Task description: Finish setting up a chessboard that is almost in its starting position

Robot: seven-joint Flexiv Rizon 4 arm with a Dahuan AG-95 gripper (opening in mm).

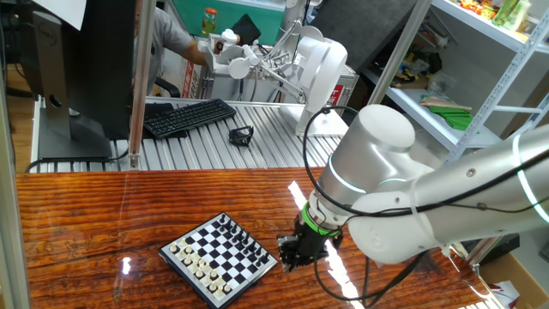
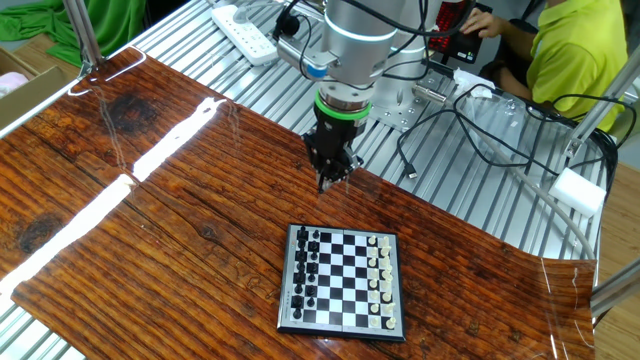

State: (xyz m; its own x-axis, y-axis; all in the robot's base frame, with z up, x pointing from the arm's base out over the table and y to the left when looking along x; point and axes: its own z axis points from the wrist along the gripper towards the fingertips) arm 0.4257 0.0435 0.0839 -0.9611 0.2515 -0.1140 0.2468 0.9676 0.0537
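Observation:
The chessboard [image 1: 223, 255] [image 2: 345, 276] lies flat on the wooden table, a small dark-rimmed board. Black pieces [image 2: 305, 268] line one edge and white pieces [image 2: 382, 282] line the opposite edge. My gripper [image 1: 286, 261] [image 2: 328, 183] points straight down just off the board's black-piece side, close to the tabletop beyond the board's corner. Its fingers are shut. Whether a tiny piece sits between them is too small to make out.
Beyond the wood is a slatted metal bench with a keyboard [image 1: 189, 118], a monitor [image 1: 77, 69], a small black object [image 1: 241, 135], a power strip [image 2: 245, 30] and cables [image 2: 470, 125]. A person [image 2: 570, 50] sits behind. Shelving [image 1: 480, 86] stands at the right.

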